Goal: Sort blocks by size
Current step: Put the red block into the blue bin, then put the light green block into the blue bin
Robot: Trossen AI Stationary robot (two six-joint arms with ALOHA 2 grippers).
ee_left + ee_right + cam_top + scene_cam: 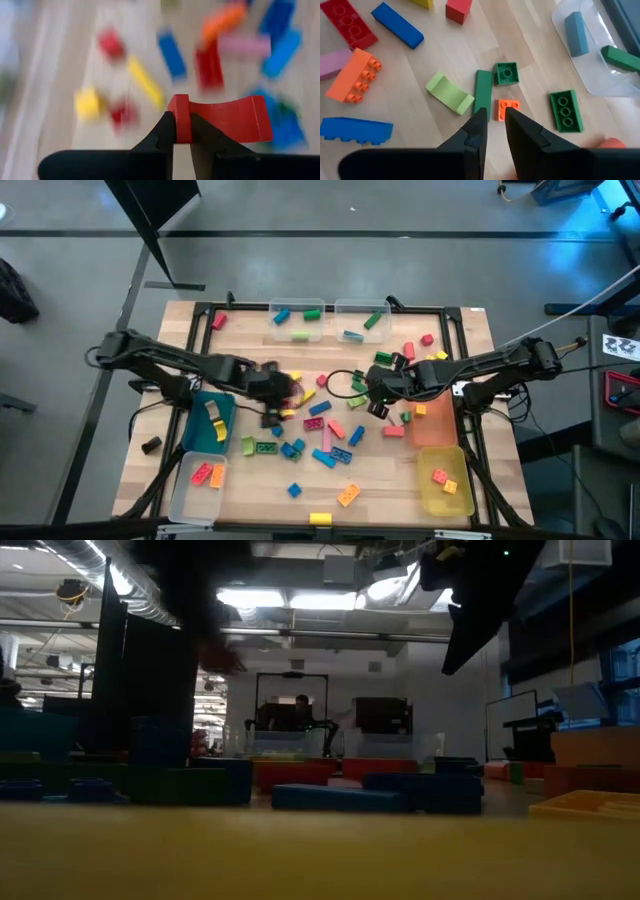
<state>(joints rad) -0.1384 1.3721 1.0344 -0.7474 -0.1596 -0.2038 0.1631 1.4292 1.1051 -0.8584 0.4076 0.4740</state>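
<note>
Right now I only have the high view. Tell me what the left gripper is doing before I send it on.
Observer: In the left wrist view, the left gripper is shut on a red block, pinching one thin end of it.
Operator: Describe that block's shape.
Observer: It is curved like a small arch piece, and it is held up off the table.
Operator: Now report on the right arm.
Observer: In the right wrist view, the right gripper is aimed at a small orange block lying beside a dark green bar.
</note>
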